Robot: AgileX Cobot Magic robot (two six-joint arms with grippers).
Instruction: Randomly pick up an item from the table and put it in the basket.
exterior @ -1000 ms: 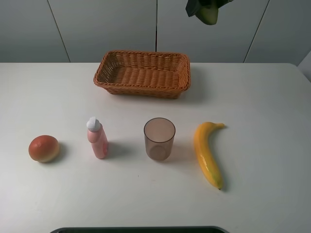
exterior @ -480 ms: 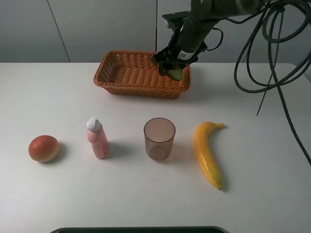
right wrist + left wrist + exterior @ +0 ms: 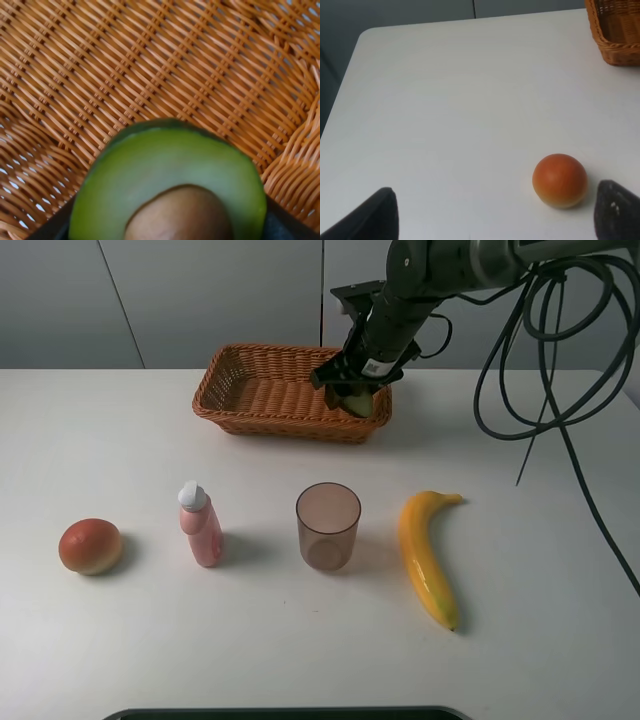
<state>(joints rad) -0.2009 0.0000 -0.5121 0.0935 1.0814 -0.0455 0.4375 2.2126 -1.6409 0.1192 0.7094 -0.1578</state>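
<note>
Right gripper (image 3: 352, 390) clamped on halved avocado (image 3: 170, 175): dark green skin, yellow-green flesh, brown pit. Dark fingers flank it on both sides in right wrist view. Avocado low inside orange-brown woven wicker basket (image 3: 222, 380), at basket's right end. Contact with basket floor: cannot tell. Basket near far edge of white table (image 3: 120, 440), about mid-width. Left gripper (image 3: 497, 215) jaws spread wide, empty, above table near left edge. Red-orange round fruit (image 3: 560, 180) lies on table, well away from fingertips. Yellow banana (image 3: 425, 558) toward right edge.
</note>
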